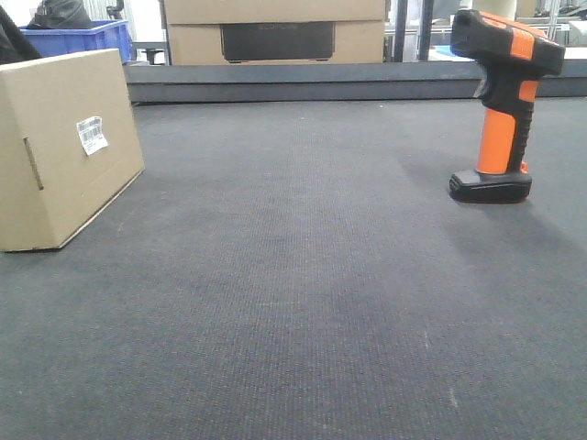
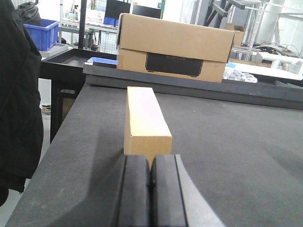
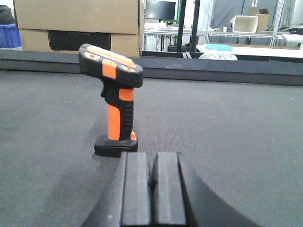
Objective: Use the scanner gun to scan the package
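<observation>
A brown cardboard package with a white barcode label stands on the dark mat at the left; it also shows in the left wrist view, end on. An orange and black scanner gun stands upright on its base at the right; it also shows in the right wrist view. My left gripper is shut and empty, just short of the package's near end. My right gripper is shut and empty, just short and right of the scanner's base. Neither gripper shows in the front view.
A large cardboard box with a black panel sits on a raised ledge at the table's far edge. A blue crate stands at the back left. A black garment hangs past the table's left edge.
</observation>
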`<state>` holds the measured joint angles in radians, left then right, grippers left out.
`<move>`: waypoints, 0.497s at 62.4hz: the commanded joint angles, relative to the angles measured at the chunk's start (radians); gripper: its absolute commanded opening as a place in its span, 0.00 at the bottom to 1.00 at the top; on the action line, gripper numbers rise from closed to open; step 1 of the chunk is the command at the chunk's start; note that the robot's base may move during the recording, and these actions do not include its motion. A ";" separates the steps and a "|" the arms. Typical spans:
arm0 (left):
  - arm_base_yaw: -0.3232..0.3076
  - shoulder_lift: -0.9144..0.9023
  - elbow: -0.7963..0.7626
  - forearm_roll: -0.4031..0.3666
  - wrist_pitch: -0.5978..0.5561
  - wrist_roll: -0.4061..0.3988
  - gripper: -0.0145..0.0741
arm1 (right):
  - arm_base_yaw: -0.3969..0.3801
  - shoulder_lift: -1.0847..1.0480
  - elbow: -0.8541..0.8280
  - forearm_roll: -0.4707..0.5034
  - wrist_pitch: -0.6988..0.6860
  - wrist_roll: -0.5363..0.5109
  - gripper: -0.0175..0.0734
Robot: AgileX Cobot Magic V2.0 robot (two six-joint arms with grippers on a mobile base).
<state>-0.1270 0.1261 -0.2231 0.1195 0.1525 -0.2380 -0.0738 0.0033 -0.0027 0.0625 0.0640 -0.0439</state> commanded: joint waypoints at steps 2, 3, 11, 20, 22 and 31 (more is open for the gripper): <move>0.004 -0.003 0.001 -0.002 -0.018 -0.005 0.04 | -0.003 -0.003 0.003 0.002 -0.025 -0.009 0.01; 0.004 -0.003 0.001 -0.002 -0.018 -0.005 0.04 | -0.003 -0.003 0.003 0.002 -0.025 -0.009 0.01; 0.004 -0.003 0.001 -0.002 -0.018 -0.005 0.04 | -0.003 -0.003 0.003 0.002 -0.027 -0.009 0.01; 0.004 -0.003 0.001 -0.002 -0.018 -0.005 0.04 | -0.003 -0.003 0.003 0.002 -0.027 -0.009 0.01; 0.004 -0.003 0.001 -0.002 -0.018 -0.005 0.04 | -0.003 -0.003 0.003 0.002 -0.027 -0.009 0.01; 0.004 -0.003 0.001 -0.002 -0.018 -0.005 0.04 | -0.003 -0.003 0.003 0.002 -0.027 -0.009 0.01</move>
<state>-0.1270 0.1261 -0.2231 0.1195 0.1525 -0.2380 -0.0738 0.0033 -0.0027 0.0625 0.0603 -0.0439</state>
